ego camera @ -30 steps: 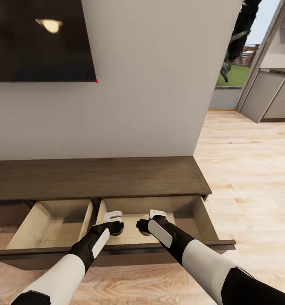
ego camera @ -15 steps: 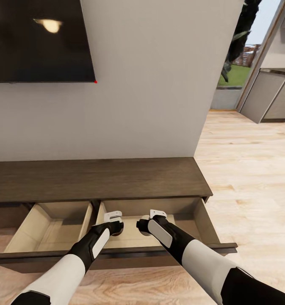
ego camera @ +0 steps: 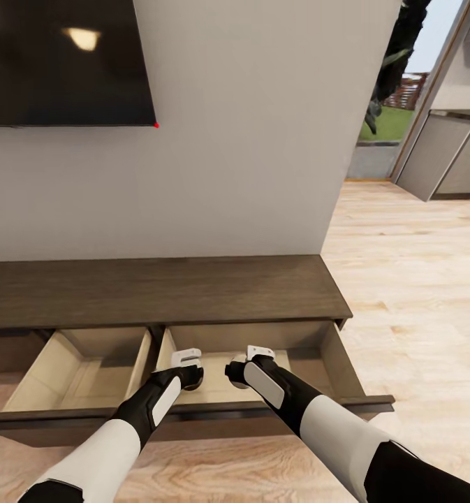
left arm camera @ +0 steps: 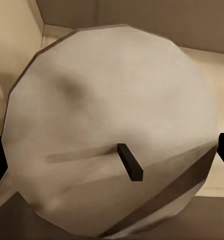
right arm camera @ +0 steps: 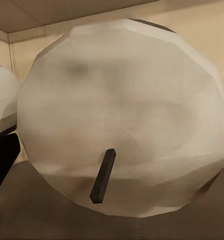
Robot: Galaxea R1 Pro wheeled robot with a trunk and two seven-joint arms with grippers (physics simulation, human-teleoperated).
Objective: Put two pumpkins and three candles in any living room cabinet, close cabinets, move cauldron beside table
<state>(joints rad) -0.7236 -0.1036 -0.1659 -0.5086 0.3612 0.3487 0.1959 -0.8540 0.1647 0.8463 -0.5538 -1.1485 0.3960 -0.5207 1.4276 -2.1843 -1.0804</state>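
Over the pulled-out right drawer (ego camera: pixel 262 367) of the cabinet (ego camera: pixel 165 290), I hold one candle in each gripper, side by side and close together. In the left wrist view, a pale faceted candle (left arm camera: pixel 109 130) with a short dark wick (left arm camera: pixel 129 161) sits end-on to the lens, its wick end toward my wrist, its long axis running along my fingers and down toward the beige drawer floor. In the right wrist view a second candle (right arm camera: pixel 124 125) sits the same way, wick (right arm camera: pixel 103 176) toward me, with the drawer's back wall behind it and the first candle's pale edge just beside it.

My left gripper (ego camera: pixel 187 360) and right gripper (ego camera: pixel 259 355) appear pinched on their candles, though only dark slivers of my fingers show at the frame edges, so I judge the grip rather than see it. Both candles hang directly between my fingers, already inside the drawer's outline. I judge the coming move is straight down, then release; neither arm is nearer.
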